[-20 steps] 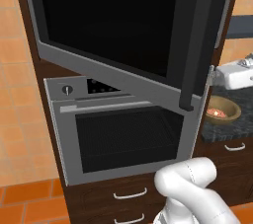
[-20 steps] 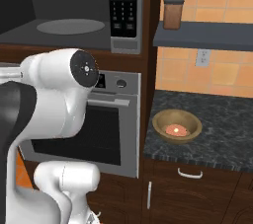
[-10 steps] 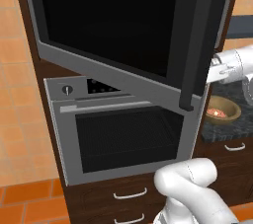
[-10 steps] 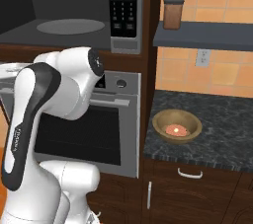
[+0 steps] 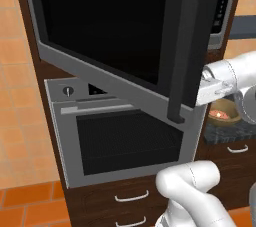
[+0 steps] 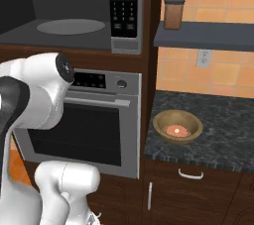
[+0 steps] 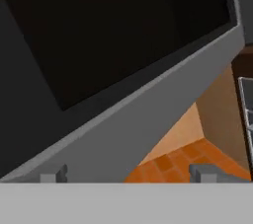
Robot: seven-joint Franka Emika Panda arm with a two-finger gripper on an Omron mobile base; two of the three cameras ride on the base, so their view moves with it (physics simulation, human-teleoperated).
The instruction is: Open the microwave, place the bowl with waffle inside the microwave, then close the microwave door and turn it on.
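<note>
The microwave (image 6: 69, 16) stands open, with its dark cavity, round turntable and black keypad (image 6: 123, 1) exposed. The microwave door (image 5: 115, 31) is swung out towards me, black glass with a grey lower edge and a dark vertical handle (image 5: 181, 46). In the hand view that door (image 7: 104, 35) is close ahead, and my gripper (image 7: 128, 174) is open with nothing between its fingertips (image 7: 52, 174). My white hand (image 5: 216, 85) sits just behind the door's handle edge. The tan-rimmed bowl (image 6: 177, 127) with reddish contents rests on the dark counter (image 6: 223, 130), to the right of the oven.
A grey oven (image 6: 94, 122) with a horizontal handle sits below the microwave. A brown jar (image 6: 173, 13) stands on the shelf (image 6: 208, 35) above the counter. Drawers with handles (image 6: 191, 174) lie under the counter. My arm's elbow (image 6: 39, 90) fills the left of the right base view.
My hand has moved left and a little down, from the right edge of the left base view to the door's handle edge. The elbow has swung lower and leftward. The door has swung a little; the bowl is unmoved.
</note>
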